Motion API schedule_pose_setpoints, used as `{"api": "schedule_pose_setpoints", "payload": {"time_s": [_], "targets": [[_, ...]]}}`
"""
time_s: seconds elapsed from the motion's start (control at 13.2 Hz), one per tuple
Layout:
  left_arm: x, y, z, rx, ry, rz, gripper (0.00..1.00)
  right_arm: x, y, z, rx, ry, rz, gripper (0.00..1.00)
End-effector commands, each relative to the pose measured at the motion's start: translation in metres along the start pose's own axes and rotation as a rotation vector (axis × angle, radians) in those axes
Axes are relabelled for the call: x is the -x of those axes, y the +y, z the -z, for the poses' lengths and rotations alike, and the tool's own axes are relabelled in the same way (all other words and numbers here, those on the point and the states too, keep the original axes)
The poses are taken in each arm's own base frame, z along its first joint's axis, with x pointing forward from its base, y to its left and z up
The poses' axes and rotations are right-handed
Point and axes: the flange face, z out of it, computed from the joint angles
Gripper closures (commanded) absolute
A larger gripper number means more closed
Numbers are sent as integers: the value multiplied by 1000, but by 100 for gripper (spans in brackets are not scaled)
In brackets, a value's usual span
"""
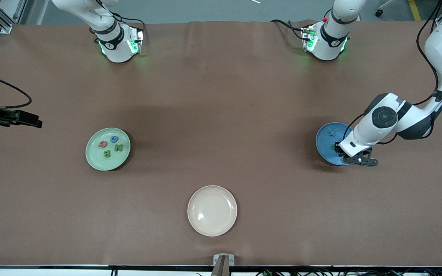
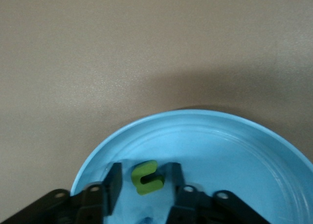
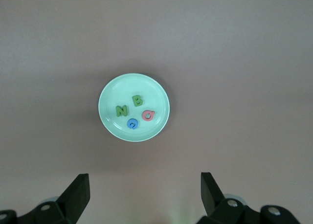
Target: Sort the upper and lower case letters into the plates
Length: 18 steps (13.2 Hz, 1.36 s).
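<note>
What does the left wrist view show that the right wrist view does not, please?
Only the left wrist view shows the blue plate with a small green letter lying in it, between the left gripper's parted fingers and free of both.

Only the right wrist view shows the pale green plate holding four letters: green N, green B, a red one and a blue one, with the open right gripper above.

Both show the brown table.
</note>
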Motion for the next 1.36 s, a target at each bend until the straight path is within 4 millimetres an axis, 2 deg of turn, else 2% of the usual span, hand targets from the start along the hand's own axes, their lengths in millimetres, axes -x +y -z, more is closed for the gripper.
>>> {"api": "schedule_pose_setpoints", "payload": {"time_s": [0.0, 0.3, 0.53, 0.61, 0.68, 0.83, 1.06, 1.29], "targets": [[-4, -7, 17, 8, 22, 27, 0, -1, -5, 9, 7, 6, -12, 0], [-7, -20, 63, 46, 58, 82, 0, 0, -10, 8, 2, -1, 4, 0], [-6, -42, 108, 82, 64, 160, 0, 12, -7, 6, -8, -69, -6, 0], [-3, -50, 109, 101, 33, 196, 0, 17, -7, 11, -9, -63, -4, 0], [-4, -47, 117, 110, 13, 205, 0, 22, -4, 11, -14, -63, -7, 0], [-6, -51, 119, 108, 8, 213, 0, 32, 8, 13, -31, -42, -20, 0], [-6, -51, 119, 110, 9, 215, 0, 36, -3, 18, -33, -25, 10, 0], [-8, -58, 118, 135, 4, 239, 0, 47, 1, 22, -39, -5, 5, 0]]}}
